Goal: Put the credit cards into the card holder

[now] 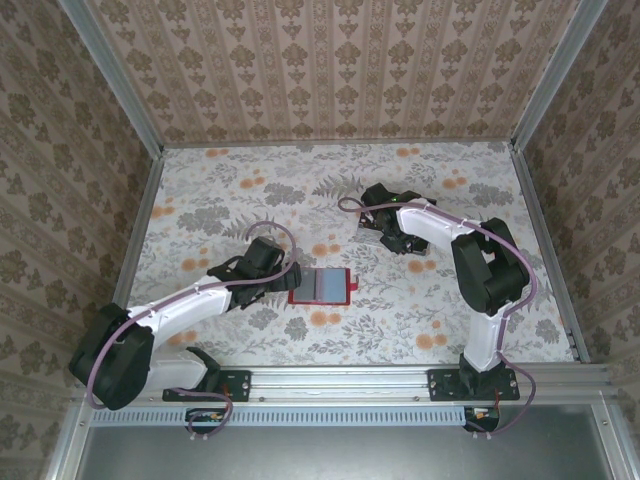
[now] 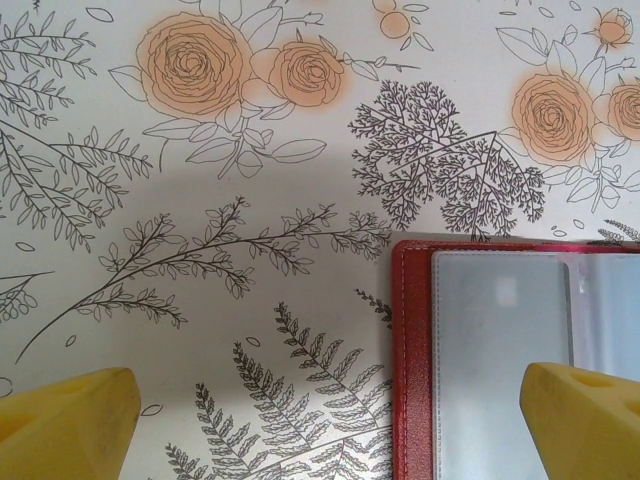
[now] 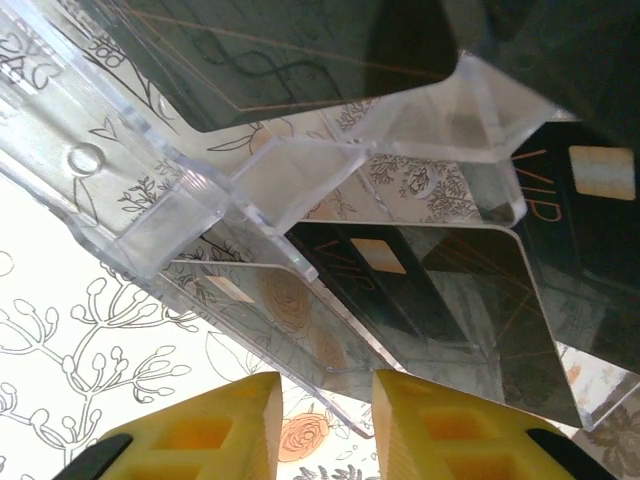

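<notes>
At mid-frame, my left gripper (image 1: pixel 286 278) stands wide over the wallet (image 1: pixel 322 286); right gripper (image 3: pixel 325 420) narrow at cards (image 3: pixel 440 300), grip unclear.

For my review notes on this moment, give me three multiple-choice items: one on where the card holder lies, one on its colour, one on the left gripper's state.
1. Where does the card holder lie?
A) in the middle of the table, right beside the left gripper
B) in the far right corner
C) on the near rail

2. What colour is its cover?
A) blue
B) green
C) red

3. How does the left gripper stand?
A) shut on a card
B) open wide
C) shut on the card holder

Answers:
1 A, the top view shows it lying open at that gripper's tip.
2 C, a red border frames the pale inside in the left wrist view.
3 B, its yellow fingers stand far apart there, gripping nothing.
</notes>
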Controlling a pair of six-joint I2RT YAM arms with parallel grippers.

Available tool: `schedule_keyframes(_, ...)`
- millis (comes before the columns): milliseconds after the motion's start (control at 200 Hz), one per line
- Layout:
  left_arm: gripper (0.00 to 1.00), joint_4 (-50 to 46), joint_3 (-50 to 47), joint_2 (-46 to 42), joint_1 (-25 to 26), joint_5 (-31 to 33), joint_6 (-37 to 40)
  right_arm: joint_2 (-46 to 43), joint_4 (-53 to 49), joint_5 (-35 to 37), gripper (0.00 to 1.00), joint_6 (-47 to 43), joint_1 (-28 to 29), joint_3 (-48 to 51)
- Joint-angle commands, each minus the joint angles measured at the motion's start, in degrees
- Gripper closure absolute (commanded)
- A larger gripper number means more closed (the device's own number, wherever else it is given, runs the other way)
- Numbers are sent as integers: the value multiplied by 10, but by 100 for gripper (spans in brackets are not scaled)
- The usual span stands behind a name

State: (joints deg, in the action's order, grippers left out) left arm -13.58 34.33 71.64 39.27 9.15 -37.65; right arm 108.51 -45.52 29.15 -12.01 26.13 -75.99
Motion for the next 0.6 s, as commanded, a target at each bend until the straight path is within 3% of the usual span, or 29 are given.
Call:
schedule_keyframes(0, 0, 4, 0, 6, -3, -4, 7, -21, -29, -20, 63, 10, 0, 0)
schedule_keyframes(245, 0, 5, 1, 10, -4, -3, 6, -91, -24, -47, 61, 30, 40, -33)
schedule_keyframes(595, 0, -2, 7, 15, -8, -2, 7, -13, -12, -27, 60, 2, 54, -154)
